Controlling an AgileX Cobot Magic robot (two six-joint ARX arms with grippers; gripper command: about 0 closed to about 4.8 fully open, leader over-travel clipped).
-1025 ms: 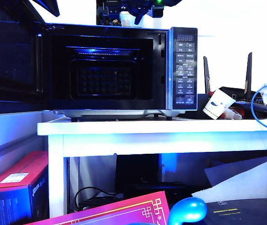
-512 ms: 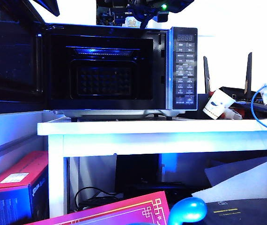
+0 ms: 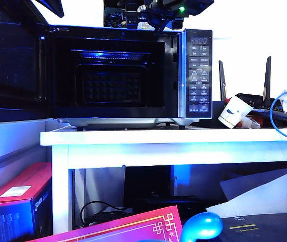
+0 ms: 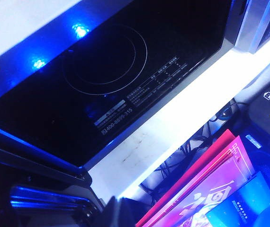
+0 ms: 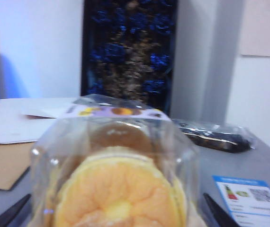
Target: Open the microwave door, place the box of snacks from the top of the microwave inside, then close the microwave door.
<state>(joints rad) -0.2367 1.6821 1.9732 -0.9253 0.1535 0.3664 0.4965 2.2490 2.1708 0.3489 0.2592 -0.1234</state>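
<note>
Looking from outside: you are seeing the microwave (image 3: 128, 73) sitting on a white table (image 3: 173, 143), its cavity gaping dark with a blue glint along the upper element.
Door in the exterior view: the microwave door (image 3: 12, 70) is standing swung fully open at the left of the oven, its glossy panel facing you.
Panel: the button panel (image 3: 199, 75) is showing at the oven's right side, with a lit display at its top.
On top of the oven: you are watching the right gripper (image 3: 151, 17) hanging over the roof near the middle, a green light glowing on the arm; the box of snacks (image 3: 142, 20) is showing only as a small pale patch there, too small to read.
Beside the oven: a white paper cup (image 3: 234, 113) is lying tilted to the right of it, and a blue cable (image 3: 279, 118) is looping further right.
Left wrist view: you are looking down at the oven's cavity floor (image 4: 102, 71) with its printed ring and label text, the table edge (image 4: 173, 109) just beyond it, and pink printed card (image 4: 206, 189) lower down.
Left gripper: it is lying dark and blurred at the frame's edge, so you cannot tell how its fingers are set.
Right wrist view: the clear tub (image 5: 116, 175) with its pale yellow contents is filling your near view, resting on the grey oven top.
Right gripper fingers: the two dark fingertips (image 5: 222, 215) are standing spread wide on either side of the tub, released and not pressing its walls.
</note>
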